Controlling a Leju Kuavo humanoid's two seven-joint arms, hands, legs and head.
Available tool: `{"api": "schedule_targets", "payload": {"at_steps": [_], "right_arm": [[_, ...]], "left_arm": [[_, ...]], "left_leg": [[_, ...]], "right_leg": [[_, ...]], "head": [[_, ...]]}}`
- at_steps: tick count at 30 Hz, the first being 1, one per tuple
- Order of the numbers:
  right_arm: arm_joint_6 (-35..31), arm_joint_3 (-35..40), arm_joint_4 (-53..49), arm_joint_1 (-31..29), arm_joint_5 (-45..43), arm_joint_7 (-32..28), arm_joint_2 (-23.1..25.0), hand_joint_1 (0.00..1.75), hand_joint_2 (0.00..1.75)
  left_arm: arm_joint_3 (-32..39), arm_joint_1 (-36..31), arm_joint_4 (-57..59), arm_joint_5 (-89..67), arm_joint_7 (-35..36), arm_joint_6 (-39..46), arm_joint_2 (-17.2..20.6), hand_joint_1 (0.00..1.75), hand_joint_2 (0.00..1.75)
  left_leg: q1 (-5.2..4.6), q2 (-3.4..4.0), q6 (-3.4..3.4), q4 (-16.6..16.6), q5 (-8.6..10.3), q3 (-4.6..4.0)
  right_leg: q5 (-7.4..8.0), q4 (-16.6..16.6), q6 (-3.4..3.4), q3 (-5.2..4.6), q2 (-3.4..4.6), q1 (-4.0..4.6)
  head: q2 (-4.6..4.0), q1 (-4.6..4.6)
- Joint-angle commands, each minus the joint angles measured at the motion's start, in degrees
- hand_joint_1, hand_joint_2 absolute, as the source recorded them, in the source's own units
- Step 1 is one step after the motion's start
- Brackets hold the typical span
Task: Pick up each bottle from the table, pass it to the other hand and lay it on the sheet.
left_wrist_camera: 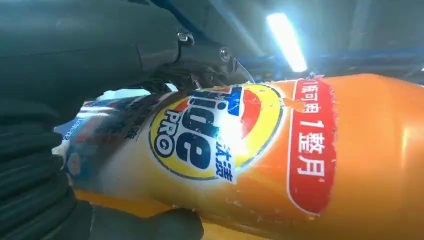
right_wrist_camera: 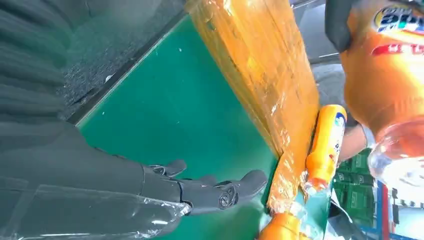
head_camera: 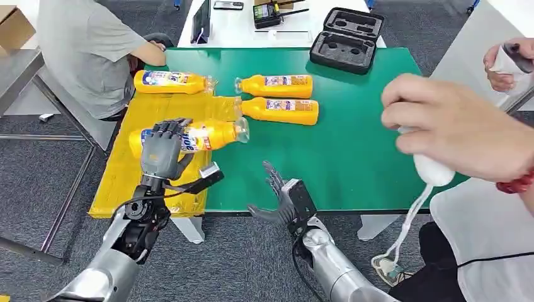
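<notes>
Left hand [head_camera: 165, 149] grips one bottle [head_camera: 214, 134] around its labelled body, with the bottle lying sideways over the yellow sheet [head_camera: 129, 182] at the left end of the desk [head_camera: 352, 151]. The bottle does not rest on the sheet but is held well above it. The left wrist view confirms the grasp: dark fingers [left_wrist_camera: 165, 65] wrap the label.

Another bottle [head_camera: 171, 82] lies at the far edge of the sheet, so treat it as already placed. Judge the bottle in the left hand as being in the final step: laying down and release.

Two more bottles [head_camera: 275, 85] [head_camera: 280, 110] lie side by side on the green desk surface, just right of the sheet, caps pointing toward it. These remain to be picked up, passed and laid down. By this count, the task is roughly half done.

Right hand [head_camera: 280, 196] holds nothing; its fingers are spread, and it hovers at the near desk edge, apart from every bottle.

A person's hand [head_camera: 453, 129] holds a white object over the right end of the desk.
</notes>
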Motion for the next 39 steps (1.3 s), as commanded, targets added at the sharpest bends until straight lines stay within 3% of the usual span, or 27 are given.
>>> {"api": "schedule_targets", "payload": {"at_steps": [1,3,4,8,13,15,16,17,18,19,20,21,22,25,26,28,39], "right_arm": [[0.20,-1.10,3.45,-2.02,-0.21,0.17,0.26,0.00,1.75],[0.36,-1.14,3.65,-2.11,-0.25,0.17,0.12,0.00,1.75],[0.54,-1.00,3.67,-2.22,-0.17,0.17,0.07,0.00,1.75],[1.18,-0.52,3.82,-2.68,0.03,0.17,0.17,0.00,1.75],[1.18,-0.52,3.82,-2.68,0.03,0.17,0.17,0.00,1.75],[1.57,-0.16,3.98,-2.90,0.10,0.17,0.18,0.00,1.75],[1.62,-0.01,3.92,-2.88,0.09,0.17,0.16,0.00,1.75],[1.83,0.20,4.01,-2.99,0.13,0.17,0.17,0.00,1.75],[1.67,0.38,3.90,-3.03,0.12,0.17,0.13,0.00,1.75],[1.73,0.54,3.60,-3.11,0.10,0.17,0.13,0.00,1.75],[1.93,0.58,3.58,-3.22,-0.01,0.17,0.18,0.00,1.75],[2.04,0.78,3.25,-3.17,-0.16,0.17,0.11,0.00,1.75],[2.07,0.96,3.18,-3.19,-0.12,0.17,0.05,0.00,1.75],[2.07,0.96,3.18,-3.19,-0.12,0.17,0.05,0.00,1.75],[2.07,0.96,3.18,-3.19,-0.12,0.17,0.05,0.00,1.75],[2.13,1.57,3.36,-3.66,-0.13,0.17,-0.01,0.00,1.75],[1.87,2.04,4.29,-4.50,-0.47,0.17,0.47,0.00,1.75]], "left_arm": [[-5.92,-9.87,18.23,-2.10,5.82,2.10,3.00,1.36,1.75],[-9.19,-11.72,21.65,-2.10,7.53,0.99,3.24,1.24,1.75],[-12.86,-12.99,23.54,-2.10,9.79,-0.56,3.77,1.29,1.75],[-13.95,-14.06,25.67,-1.84,9.55,-7.26,4.36,1.26,1.75],[-13.95,-14.06,25.67,-1.84,9.55,-7.26,4.36,1.26,1.75],[-14.89,-14.02,26.41,-1.41,8.43,-11.28,4.56,0.33,1.75],[-14.82,-13.90,26.54,-1.61,8.18,-12.86,4.66,0.35,1.75],[-14.99,-13.94,27.01,-1.88,7.95,-14.35,4.83,0.61,1.75],[-14.23,-13.80,27.13,-1.22,7.88,-15.35,4.91,0.63,1.75],[-14.17,-13.58,27.36,-1.30,8.28,-15.85,5.22,0.44,1.75],[-13.87,-13.36,27.43,-1.04,8.33,-15.94,5.44,0.40,1.75],[-12.95,-12.99,27.46,-0.26,8.25,-16.02,5.62,0.63,1.75],[-12.54,-12.78,27.50,0.05,8.38,-15.94,5.73,0.56,1.75],[-12.54,-12.78,27.50,0.05,8.38,-15.94,5.73,0.56,1.75],[-12.54,-12.78,27.50,0.05,8.38,-15.94,5.73,0.47,1.75],[-12.43,-12.32,27.75,-0.28,9.29,-16.40,6.37,0.02,1.75],[-11.46,-11.49,28.28,0.01,10.28,-17.77,7.81,0.00,1.75]], "left_leg": [[0.10,-0.08,-0.13,0.03,-0.04,0.13],[0.12,0.04,-0.11,0.04,-0.06,0.14],[0.10,-0.02,-0.08,0.04,-0.03,0.09],[0.09,-0.01,-0.09,0.08,-0.04,0.06],[0.05,0.00,-0.05,0.03,0.00,0.01],[0.10,0.02,-0.09,0.06,-0.04,0.07],[0.08,0.05,-0.07,0.05,-0.03,0.05],[0.05,0.04,-0.05,0.03,0.00,0.01],[0.11,0.08,-0.10,0.07,-0.06,0.10],[0.08,0.09,-0.08,0.05,-0.03,0.07],[0.05,0.08,-0.06,0.04,-0.02,0.03],[0.12,0.13,-0.11,0.08,-0.07,0.10],[0.12,0.12,-0.11,0.08,-0.06,0.08],[0.05,0.08,-0.06,0.02,-0.02,0.04],[0.11,0.10,-0.10,0.06,-0.06,0.08],[0.08,0.04,-0.09,0.04,-0.04,0.07],[0.13,0.10,-0.12,0.04,-0.07,0.11]], "right_leg": [[-0.06,0.00,-0.14,0.18,-0.08,0.11],[-0.04,0.01,-0.13,0.16,0.03,0.13],[-0.04,0.01,-0.10,0.13,-0.03,0.10],[-0.05,0.05,-0.11,0.10,-0.01,0.10],[-0.01,0.03,-0.06,0.04,-0.01,0.05],[-0.04,0.04,-0.11,0.10,0.01,0.10],[-0.02,0.04,-0.09,0.06,0.04,0.08],[-0.01,0.03,-0.06,0.03,0.03,0.05],[-0.04,0.04,-0.12,0.13,0.06,0.12],[-0.02,0.03,-0.10,0.09,0.07,0.08],[-0.01,0.04,-0.07,0.04,0.06,0.05],[-0.03,0.05,-0.13,0.11,0.10,0.12],[-0.03,0.04,-0.13,0.10,0.09,0.13],[-0.02,0.03,-0.08,0.05,0.06,0.06],[-0.04,0.04,-0.12,0.11,0.08,0.11],[-0.04,0.03,-0.10,0.10,0.03,0.09],[-0.04,0.02,-0.14,0.15,0.09,0.13]], "head": [[0.00,0.02],[0.00,0.00],[0.00,0.02],[0.00,0.00],[0.00,0.00],[0.00,0.02],[0.00,0.00],[0.00,0.02],[0.00,0.02],[0.00,0.00],[0.00,0.02],[0.00,0.02],[0.00,0.02],[0.00,0.00],[0.00,0.02],[0.00,0.02],[0.00,0.02]]}}
